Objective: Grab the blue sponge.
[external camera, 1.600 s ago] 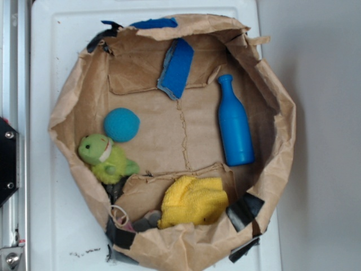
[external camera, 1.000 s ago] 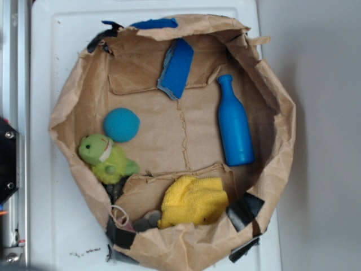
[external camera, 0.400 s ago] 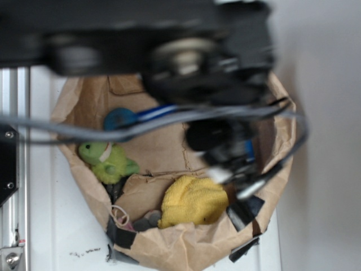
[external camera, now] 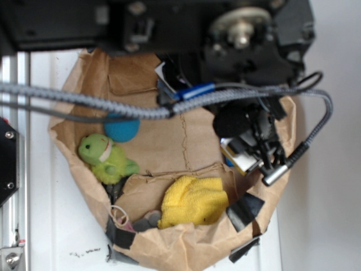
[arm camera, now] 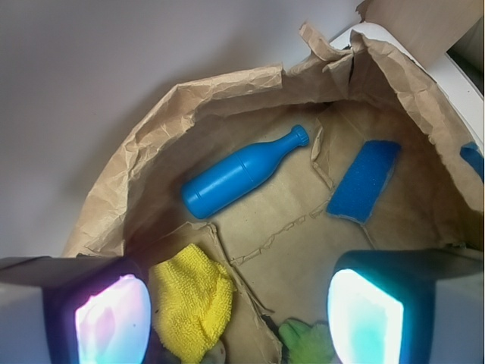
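Gripper (arm camera: 239,318): the wrist view shows its two fingers (arm camera: 114,322) at the lower corners of the frame, spread wide apart with nothing between them. It hangs above the floor of the paper bag (arm camera: 151,152), touching none of the contents. In the exterior view the arm (external camera: 225,34) and its grey cables (external camera: 84,99) cover the upper part of the bag, and the gripper assembly (external camera: 248,149) sits over the bag's right side.

Directly ahead of the gap between the fingers, on the bag floor, lies bare brown paper with a torn seam. The yellow cloth (arm camera: 193,299) lies just beside the left-hand finger in the wrist view, bunched against a paper fold. A scrap of the green plush toy (arm camera: 307,341) shows at the bottom edge between the fingers; the exterior view shows it (external camera: 104,158) whole, against the bag's left wall.

Further ahead and to the right in the wrist view, the blue sponge (arm camera: 365,180) lies flat on the bag floor, well apart from the gripper, its pale layer on the near short edge. In the exterior view the arm hides it.

Ahead and left of the sponge, the blue bottle (arm camera: 239,173) lies on its side, neck pointing toward the sponge but not touching it.

The teal ball (external camera: 123,129) shows partly under the cables in the exterior view, above the plush toy.
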